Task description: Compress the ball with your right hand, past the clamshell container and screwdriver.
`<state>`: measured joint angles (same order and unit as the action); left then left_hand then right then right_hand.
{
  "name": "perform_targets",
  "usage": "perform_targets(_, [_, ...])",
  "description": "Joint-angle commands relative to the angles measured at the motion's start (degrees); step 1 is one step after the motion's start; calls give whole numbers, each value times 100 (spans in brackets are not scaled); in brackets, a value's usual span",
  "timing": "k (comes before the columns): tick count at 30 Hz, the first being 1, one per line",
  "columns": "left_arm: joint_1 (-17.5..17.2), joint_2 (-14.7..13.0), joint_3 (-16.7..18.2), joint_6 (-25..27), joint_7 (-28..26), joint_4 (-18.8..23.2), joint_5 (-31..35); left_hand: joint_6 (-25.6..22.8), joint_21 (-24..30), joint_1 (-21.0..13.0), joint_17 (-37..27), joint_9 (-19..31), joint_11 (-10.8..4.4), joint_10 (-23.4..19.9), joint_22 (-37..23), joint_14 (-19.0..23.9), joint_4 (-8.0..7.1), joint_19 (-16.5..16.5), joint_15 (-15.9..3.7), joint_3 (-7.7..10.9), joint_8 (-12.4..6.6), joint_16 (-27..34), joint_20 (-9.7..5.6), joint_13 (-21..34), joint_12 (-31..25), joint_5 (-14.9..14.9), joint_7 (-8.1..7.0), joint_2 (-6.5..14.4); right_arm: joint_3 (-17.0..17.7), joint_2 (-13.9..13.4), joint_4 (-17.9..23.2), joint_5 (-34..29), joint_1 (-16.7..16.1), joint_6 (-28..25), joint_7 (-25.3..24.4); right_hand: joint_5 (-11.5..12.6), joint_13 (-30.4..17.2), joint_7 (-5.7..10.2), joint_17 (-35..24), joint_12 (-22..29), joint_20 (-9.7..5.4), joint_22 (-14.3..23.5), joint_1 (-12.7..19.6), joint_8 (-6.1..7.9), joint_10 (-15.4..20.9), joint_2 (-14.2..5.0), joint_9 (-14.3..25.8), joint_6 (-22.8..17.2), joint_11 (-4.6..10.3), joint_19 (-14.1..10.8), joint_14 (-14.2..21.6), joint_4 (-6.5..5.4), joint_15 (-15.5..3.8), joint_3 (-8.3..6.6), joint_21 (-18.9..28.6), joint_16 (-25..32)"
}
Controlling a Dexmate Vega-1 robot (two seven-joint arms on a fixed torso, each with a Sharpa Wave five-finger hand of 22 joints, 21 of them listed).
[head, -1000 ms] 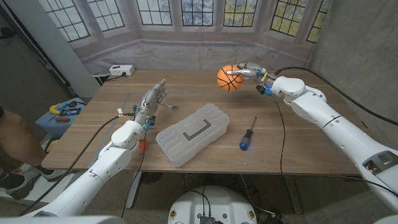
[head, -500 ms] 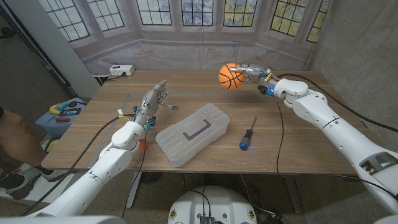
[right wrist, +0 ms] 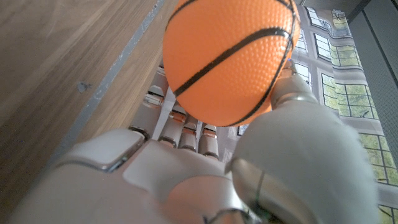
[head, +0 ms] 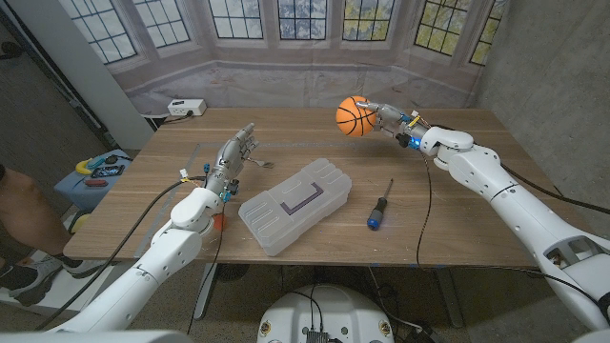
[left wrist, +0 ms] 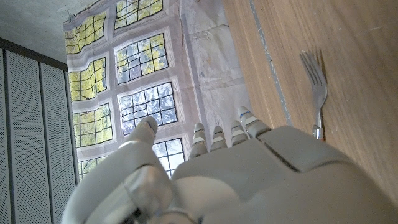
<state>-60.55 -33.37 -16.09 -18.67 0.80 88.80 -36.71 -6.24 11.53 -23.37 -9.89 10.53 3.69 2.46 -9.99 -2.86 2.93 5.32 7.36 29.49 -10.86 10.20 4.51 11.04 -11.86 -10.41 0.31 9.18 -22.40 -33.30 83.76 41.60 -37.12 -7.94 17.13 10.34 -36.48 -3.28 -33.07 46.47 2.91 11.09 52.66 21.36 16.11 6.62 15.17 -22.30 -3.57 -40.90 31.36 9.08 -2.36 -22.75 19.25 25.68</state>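
An orange ball with black seams (head: pixel 354 116) hangs above the far right of the table, held by my right hand (head: pixel 389 118). In the right wrist view the ball (right wrist: pixel 231 57) sits between the thumb and the fingers of that hand (right wrist: pixel 205 168). Nearer to me lie a clear clamshell container (head: pixel 294 204) in the middle of the table and a screwdriver with a blue handle (head: pixel 379 205) to its right. My left hand (head: pixel 234 154) stands over the left part of the table with its fingers apart and nothing in it; the left wrist view shows its palm side.
A metal fork (head: pixel 255 163) lies by my left hand and appears again in the left wrist view (left wrist: pixel 316 93). A white power strip (head: pixel 186 108) sits at the far left corner. A wall with windows stands behind the table.
My right hand has carried the ball a little to the right and slightly higher. The left hand, container and screwdriver have stayed where they were.
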Motion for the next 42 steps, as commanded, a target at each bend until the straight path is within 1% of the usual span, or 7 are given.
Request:
perform_targets(1, [-23, 2, 16, 2, -18, 32, 9, -56, 0, 43, -16, 8, 9, -39, -26, 33, 20, 10, 18, 44, 5, 15, 36, 12, -32, -37, 25, 4, 126, 205, -165, 831, -60, -390, 69, -1, -28, -59, -55, 7, 33, 24, 176, -40, -26, -231, 19, 6, -14, -9, 29, -18, -51, 20, 7, 51])
perform_targets(4, [-32, -17, 30, -13, -35, 62, 36, -56, -1, 45, -16, 8, 14, -36, -26, 38, 23, 9, 19, 47, 6, 17, 34, 12, -31, -38, 24, 5, 183, 311, -256, 1038, -67, -449, 126, -7, -27, -65, -71, 5, 35, 24, 153, -50, -38, -240, 17, 11, -21, -11, 16, -34, -34, 34, 8, 52])
perform_targets(5, [-36, -25, 38, -15, -43, 74, 43, -57, -1, 45, -16, 8, 17, -40, -26, 37, 24, 8, 19, 48, 5, 17, 34, 12, -32, -38, 24, 5, 164, 302, -252, 1014, -55, -457, 120, -10, -30, -71, -72, 5, 40, 24, 146, -60, -45, -232, 17, 28, -49, -9, 17, -35, -31, 40, 7, 48])
perform_targets(20, [-89, -74, 122, -14, -80, 136, 24, -64, -1, 48, -13, 8, 29, -45, -25, 33, 45, 7, 19, 67, 5, 14, 33, 12, -33, -40, 21, 7, 240, 425, -348, 1360, -15, -750, 100, -21, 16, -112, -113, -37, 80, 26, 54, -164, -136, -237, 6, 167, -97, 12, -26, -74, 33, 94, 1, 13])
perform_targets(22, [-91, -78, 124, -3, -81, 144, 23, -62, -2, 48, -13, 8, 32, -48, -25, 32, 47, 7, 23, 70, 5, 13, 34, 12, -34, -41, 25, 8, 247, 434, -368, 1404, -9, -792, 117, -20, 24, -123, -116, -44, 81, 27, 45, -174, -146, -239, 4, 177, -82, 10, -27, -77, 51, 97, 2, 9])
perform_targets(31, [-72, -85, 115, 48, -44, 145, -10, -60, -2, 51, -13, 9, 30, -43, -26, 31, 57, 7, 30, 81, 7, 13, 37, 12, -31, -42, 25, 10, 311, 509, -449, 1640, -32, -986, 119, -19, 25, -143, -143, -60, 114, 28, -28, -241, -215, -254, -2, 274, -164, 12, -71, -108, 110, 131, 2, -14])
perform_targets(42, [-97, -94, 126, 86, -83, 183, -10, -57, -5, 48, -12, 9, 38, -44, -26, 29, 73, -4, 42, 101, 9, 12, 63, 12, -31, -46, 35, 19, 463, 723, -682, 2044, -101, -1144, 207, -11, 59, -125, -158, -83, 142, 30, -75, -310, -255, -260, -8, 359, -159, 15, -92, -114, 136, 154, 1, -43])
